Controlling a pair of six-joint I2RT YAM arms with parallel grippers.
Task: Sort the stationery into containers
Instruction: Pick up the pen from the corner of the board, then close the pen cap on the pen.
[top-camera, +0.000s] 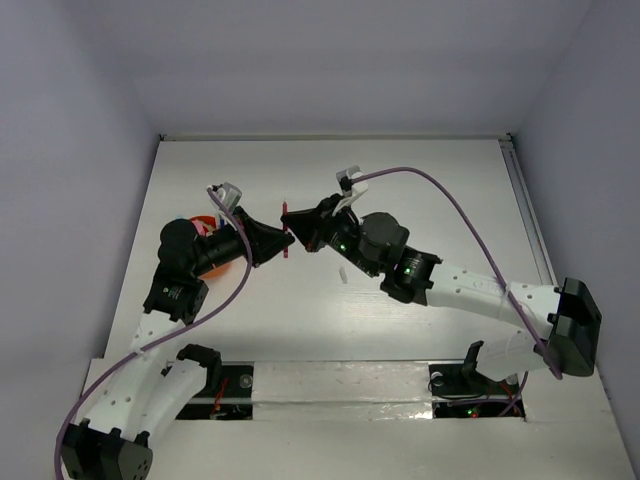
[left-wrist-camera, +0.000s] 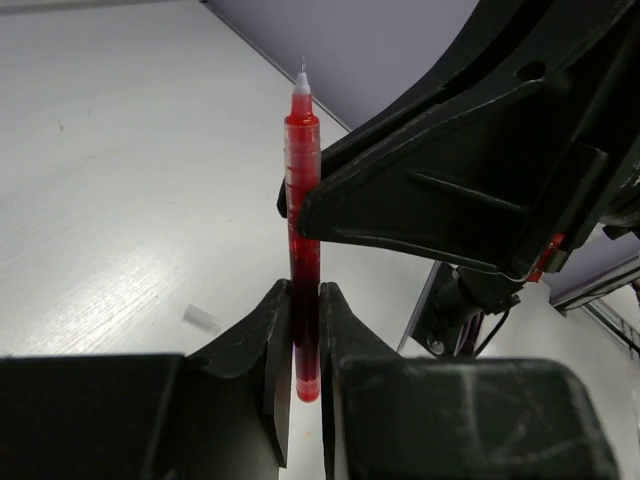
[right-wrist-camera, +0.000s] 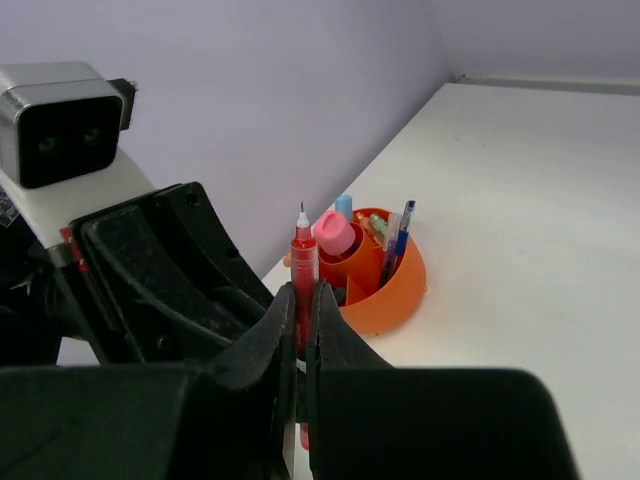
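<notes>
Right tool (right-wrist-camera: 303, 298) pinched tight on the red pen (right-wrist-camera: 304, 258), and we saw the left tool (left-wrist-camera: 303, 298) clamped on it too, nose to nose above the surface (left-wrist-camera: 110, 200). The pen's long axis ran crosswise between both sets of jaws, tip clear. The orange pot (right-wrist-camera: 398, 290) sat just behind the left tool, so we judged the left arm nearer for the drop.

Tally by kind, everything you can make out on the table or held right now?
red pen: 1
orange pot: 1
pink-capped tube: 1
blue pen: 1
pale blue cap: 1
small white bit: 1
Total: 6. The rest of the pot's contents are too crowded to count.
</notes>
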